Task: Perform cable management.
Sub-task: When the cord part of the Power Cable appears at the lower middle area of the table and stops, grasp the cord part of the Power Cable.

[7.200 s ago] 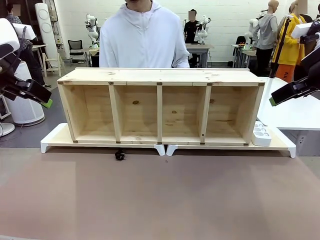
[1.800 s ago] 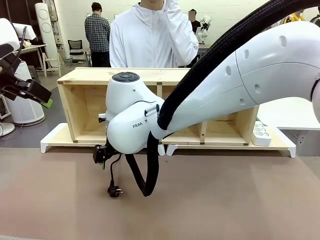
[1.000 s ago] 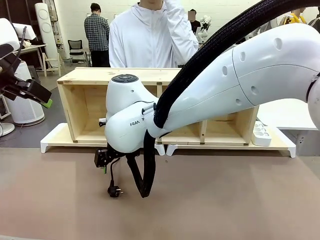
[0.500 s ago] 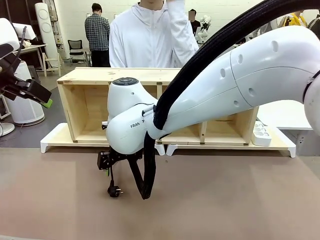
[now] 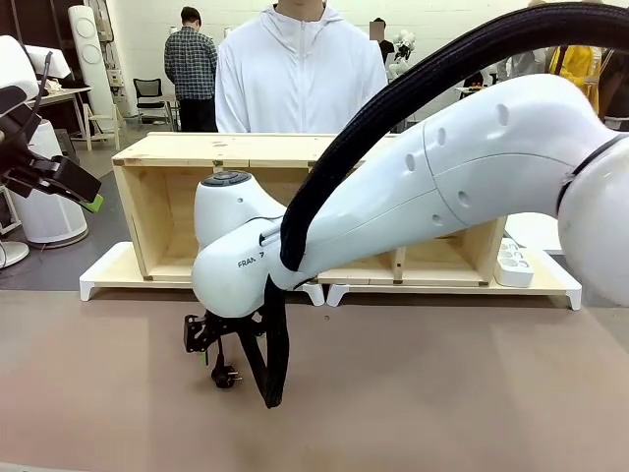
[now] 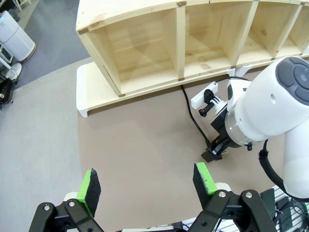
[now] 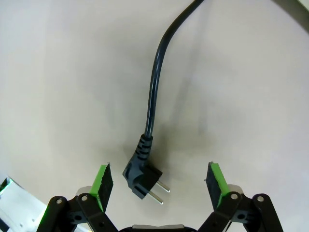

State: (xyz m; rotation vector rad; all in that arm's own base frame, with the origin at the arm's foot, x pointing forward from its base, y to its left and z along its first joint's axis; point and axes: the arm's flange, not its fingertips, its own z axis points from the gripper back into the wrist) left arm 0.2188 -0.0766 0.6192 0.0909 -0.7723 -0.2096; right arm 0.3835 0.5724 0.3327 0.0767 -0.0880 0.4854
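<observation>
Both wide: left pincer (image 6: pixel 146 181), right pincer (image 7: pixel 160 180) astride cable (image 7: pixel 153 92) plug (image 7: pixel 139 176); arm (image 5: pixel 423 197) lettering maybe "FRA".
</observation>
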